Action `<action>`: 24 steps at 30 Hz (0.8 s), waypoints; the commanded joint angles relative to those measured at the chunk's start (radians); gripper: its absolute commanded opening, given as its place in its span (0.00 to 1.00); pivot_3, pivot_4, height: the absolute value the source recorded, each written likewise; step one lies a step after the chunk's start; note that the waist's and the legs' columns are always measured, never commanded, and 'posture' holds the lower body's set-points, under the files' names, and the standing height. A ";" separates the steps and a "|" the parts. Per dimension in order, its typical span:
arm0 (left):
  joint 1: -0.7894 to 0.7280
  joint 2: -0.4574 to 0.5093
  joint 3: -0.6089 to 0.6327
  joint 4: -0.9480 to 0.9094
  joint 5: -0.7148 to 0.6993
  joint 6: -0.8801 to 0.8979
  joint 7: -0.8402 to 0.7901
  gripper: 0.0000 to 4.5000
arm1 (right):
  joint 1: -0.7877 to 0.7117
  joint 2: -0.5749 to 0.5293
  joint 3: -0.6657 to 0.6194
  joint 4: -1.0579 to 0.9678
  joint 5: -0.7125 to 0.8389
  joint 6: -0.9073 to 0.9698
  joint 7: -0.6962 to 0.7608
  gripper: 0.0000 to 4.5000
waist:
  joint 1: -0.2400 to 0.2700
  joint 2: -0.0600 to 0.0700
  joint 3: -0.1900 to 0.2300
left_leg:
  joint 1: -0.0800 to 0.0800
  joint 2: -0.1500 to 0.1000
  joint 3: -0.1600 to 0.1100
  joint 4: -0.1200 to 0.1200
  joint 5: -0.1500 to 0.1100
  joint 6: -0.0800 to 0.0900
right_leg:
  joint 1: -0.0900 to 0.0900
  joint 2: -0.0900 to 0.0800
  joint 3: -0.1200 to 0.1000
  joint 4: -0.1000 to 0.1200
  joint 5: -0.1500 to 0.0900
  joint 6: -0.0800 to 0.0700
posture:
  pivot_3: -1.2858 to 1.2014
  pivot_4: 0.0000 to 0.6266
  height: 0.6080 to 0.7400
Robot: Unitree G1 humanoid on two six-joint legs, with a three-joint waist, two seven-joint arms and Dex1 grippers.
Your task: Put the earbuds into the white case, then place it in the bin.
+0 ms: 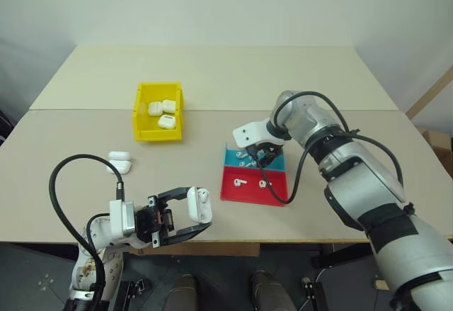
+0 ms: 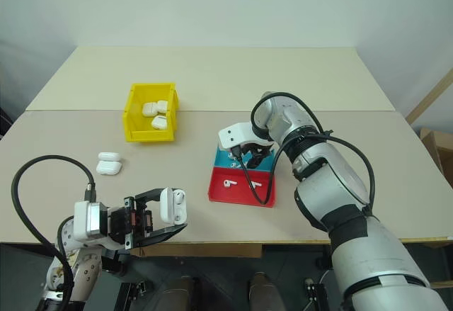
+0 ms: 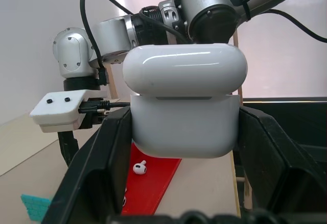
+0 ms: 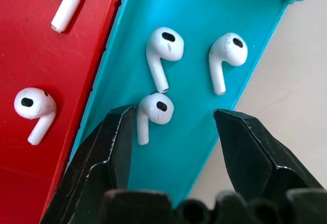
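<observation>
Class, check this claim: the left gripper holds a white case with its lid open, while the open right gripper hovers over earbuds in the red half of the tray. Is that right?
One detail is wrong. The right gripper is over the blue half of the tray, not the red; the right wrist view shows an earbud between its open fingers there. The left gripper does hold a white case with its lid open.

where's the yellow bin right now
In the left eye view, the yellow bin sits on the table's left side, beyond one open white case, holding more white cases.

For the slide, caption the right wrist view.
Open right gripper poised over an earbud in the tray's blue compartment.
</observation>
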 commanded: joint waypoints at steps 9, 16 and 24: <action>-0.006 -0.001 -0.005 -0.019 0.002 -0.025 0.011 0.61 | -0.029 -0.002 -0.018 -0.002 -0.010 -0.033 0.005 0.53 | 0.000 0.000 0.000 | 0.000 0.000 0.000 0.000 0.000 0.000 | 0.000 0.000 0.000 0.000 0.000 0.000 | 0.52 0.24 1.00; -0.008 -0.002 -0.006 -0.017 0.005 -0.029 0.015 0.61 | -0.030 0.003 -0.019 -0.003 -0.009 -0.033 0.010 0.53 | -0.001 0.000 0.000 | 0.000 0.000 0.000 0.000 0.000 0.000 | 0.000 0.000 0.000 0.000 0.000 0.000 | 0.52 0.24 1.00; -0.011 -0.001 -0.010 -0.020 0.007 -0.024 0.020 0.61 | -0.025 -0.001 -0.013 -0.009 -0.016 -0.046 0.006 0.53 | -0.006 0.000 0.000 | 0.000 0.000 0.000 0.000 0.000 0.000 | 0.000 0.000 0.000 0.000 0.000 0.000 | 0.52 0.24 1.00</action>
